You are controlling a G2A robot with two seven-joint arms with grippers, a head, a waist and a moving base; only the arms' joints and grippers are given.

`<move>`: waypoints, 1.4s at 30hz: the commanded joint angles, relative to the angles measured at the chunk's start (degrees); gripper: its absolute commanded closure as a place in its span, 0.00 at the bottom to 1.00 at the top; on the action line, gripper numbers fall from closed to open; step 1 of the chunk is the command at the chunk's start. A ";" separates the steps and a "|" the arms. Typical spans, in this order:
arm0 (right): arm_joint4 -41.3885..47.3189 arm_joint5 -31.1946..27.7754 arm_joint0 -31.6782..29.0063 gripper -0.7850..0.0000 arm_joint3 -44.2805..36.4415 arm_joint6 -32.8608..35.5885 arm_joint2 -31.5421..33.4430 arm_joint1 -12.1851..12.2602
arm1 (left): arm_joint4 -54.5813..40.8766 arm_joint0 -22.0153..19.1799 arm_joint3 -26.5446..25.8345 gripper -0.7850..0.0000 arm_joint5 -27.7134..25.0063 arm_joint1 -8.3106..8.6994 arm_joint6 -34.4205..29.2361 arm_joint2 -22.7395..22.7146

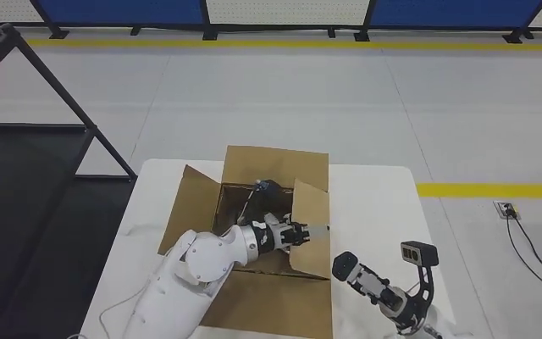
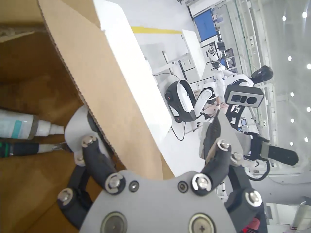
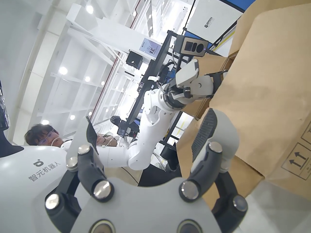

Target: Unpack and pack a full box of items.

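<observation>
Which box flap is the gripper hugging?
The right-side flap, standing up: the left gripper straddles its edge, open. The far flap, left flap and near flap fold outward.

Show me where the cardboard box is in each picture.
Top view: box, flaps open, in the middle of the table.
Left wrist view: box flap stands between the left gripper fingers.
Right wrist view: box outer wall, just past the right gripper.
Shared landmark: left gripper at the box flap.
</observation>
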 commanded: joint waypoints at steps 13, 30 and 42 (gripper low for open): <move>1.75 -3.75 -4.38 0.00 -2.68 1.85 3.83 1.71 | 3.79 -5.55 0.09 0.00 2.36 -2.56 7.58 7.70; 3.82 -8.14 -9.87 0.00 -6.10 -2.88 5.76 2.88 | -4.99 -14.47 16.38 0.00 -1.79 -8.80 11.29 18.22; -12.32 6.07 -5.60 0.00 -4.52 -18.06 2.73 2.85 | -2.58 -9.27 8.19 0.00 -3.06 -6.89 10.90 10.08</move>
